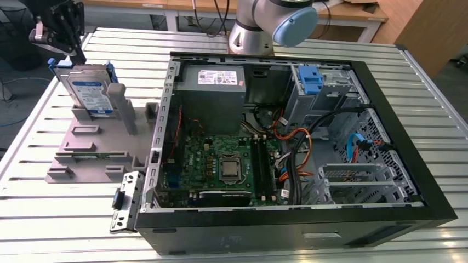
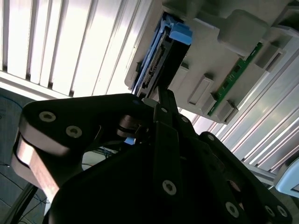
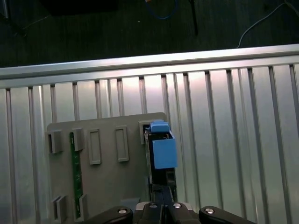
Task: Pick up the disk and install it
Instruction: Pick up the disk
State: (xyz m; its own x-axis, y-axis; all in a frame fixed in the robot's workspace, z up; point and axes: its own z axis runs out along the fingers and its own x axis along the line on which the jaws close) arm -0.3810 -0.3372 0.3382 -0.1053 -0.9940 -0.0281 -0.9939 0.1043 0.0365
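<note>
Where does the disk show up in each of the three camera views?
Exterior view: the disk stands on edge in the grey holder, at the exterior view's left, outside the computer case.
Second wrist view: the disk is edge-on, connector end showing, slotted in the holder.
First wrist view: the disk is seen from above, at the holder's edge.
Shared landmark: the grey holder.

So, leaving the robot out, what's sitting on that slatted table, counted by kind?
Computer case, opened: 1
Grey stand: 1
Disk, upright in the stand: 1
Green circuit strip, in the stand: 1
Total: 4
</note>
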